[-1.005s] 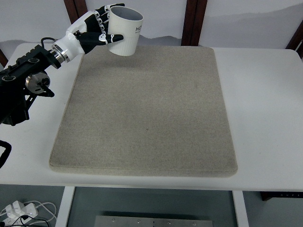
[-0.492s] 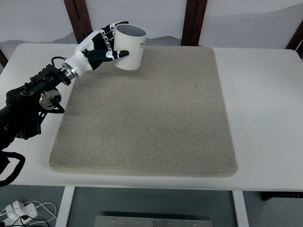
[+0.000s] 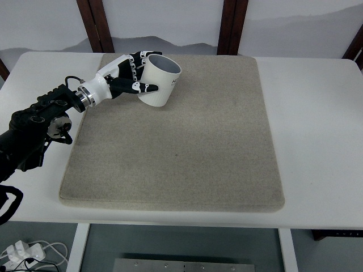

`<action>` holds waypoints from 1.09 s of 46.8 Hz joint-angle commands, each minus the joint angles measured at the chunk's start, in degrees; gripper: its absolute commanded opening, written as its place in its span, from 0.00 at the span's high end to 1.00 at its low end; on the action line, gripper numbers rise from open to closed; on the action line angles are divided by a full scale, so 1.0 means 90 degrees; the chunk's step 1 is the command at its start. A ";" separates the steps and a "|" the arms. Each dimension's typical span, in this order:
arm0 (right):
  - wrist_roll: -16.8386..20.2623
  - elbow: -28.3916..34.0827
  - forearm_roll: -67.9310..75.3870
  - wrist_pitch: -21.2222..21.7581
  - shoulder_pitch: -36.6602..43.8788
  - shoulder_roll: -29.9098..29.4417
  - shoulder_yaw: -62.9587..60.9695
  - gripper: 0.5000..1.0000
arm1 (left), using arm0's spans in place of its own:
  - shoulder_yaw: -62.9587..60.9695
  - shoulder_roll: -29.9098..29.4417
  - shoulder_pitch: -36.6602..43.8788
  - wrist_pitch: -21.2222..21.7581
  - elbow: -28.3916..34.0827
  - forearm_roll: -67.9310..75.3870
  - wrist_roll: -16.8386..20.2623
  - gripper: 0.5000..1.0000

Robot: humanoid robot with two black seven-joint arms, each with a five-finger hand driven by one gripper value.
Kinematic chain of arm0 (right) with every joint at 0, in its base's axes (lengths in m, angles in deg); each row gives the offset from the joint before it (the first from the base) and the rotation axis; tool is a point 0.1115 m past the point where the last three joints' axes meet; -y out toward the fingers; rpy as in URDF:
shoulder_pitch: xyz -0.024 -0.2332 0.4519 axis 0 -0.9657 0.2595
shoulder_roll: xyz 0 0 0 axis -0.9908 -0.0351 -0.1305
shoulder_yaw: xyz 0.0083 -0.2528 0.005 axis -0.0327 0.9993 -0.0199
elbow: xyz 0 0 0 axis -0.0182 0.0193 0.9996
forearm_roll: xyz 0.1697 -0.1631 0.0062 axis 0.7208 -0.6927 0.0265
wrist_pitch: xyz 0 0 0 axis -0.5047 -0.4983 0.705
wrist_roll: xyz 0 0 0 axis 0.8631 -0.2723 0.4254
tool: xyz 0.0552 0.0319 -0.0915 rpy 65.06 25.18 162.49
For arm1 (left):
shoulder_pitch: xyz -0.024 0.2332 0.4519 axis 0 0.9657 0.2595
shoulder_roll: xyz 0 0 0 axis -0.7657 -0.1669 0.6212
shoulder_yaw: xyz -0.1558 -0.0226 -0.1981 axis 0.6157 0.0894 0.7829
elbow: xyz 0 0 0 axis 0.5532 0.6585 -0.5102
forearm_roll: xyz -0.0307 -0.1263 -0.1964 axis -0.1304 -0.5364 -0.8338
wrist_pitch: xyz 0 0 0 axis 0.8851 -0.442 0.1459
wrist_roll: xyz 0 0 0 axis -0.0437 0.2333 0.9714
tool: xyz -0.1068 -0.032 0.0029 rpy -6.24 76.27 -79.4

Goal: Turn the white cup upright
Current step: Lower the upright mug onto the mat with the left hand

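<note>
the left hand (image 3: 129,76) is wrapped around the white cup (image 3: 159,81), fingers (image 3: 136,62) curled over its far side and the thumb along the near side. the cup sits to the right of the palm, tilted with its open mouth facing up and to the right, over the far left part of the grey mat (image 3: 181,147) on the white table (image 3: 317,141)

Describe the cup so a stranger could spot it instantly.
Start at the grey mat covering most of the white table. At the mat's far left corner, the left robot hand grips a white cup, tilted with its open mouth facing up and away. It is the only cup here.
</note>
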 commanded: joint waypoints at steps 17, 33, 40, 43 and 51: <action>-0.0001 0.0004 0.0009 0.0000 0.0000 0.0000 0.0000 0.10 | -0.0070 0.0017 0.0077 0.0000 0.0009 0.0314 -0.0002 1.00; -0.0001 0.0004 -0.0001 0.0000 0.0000 0.0000 0.0000 0.10 | -0.0089 0.0027 0.0077 0.0000 -0.0010 0.0411 -0.0002 0.79; -0.0001 0.0003 0.0008 0.0000 0.0000 0.0000 0.0000 0.10 | -0.0089 0.0027 0.0077 0.0011 -0.0010 0.0402 -0.0002 0.45; -0.0001 0.0004 -0.0001 0.0000 0.0000 0.0000 0.0000 0.10 | -0.0089 0.0027 0.0077 0.0021 -0.0010 0.0402 -0.0002 0.36; -0.0001 0.0003 0.0008 0.0000 0.0000 0.0000 0.0000 0.10 | -0.0079 0.0027 0.0077 0.0021 -0.0010 0.0402 -0.0002 0.14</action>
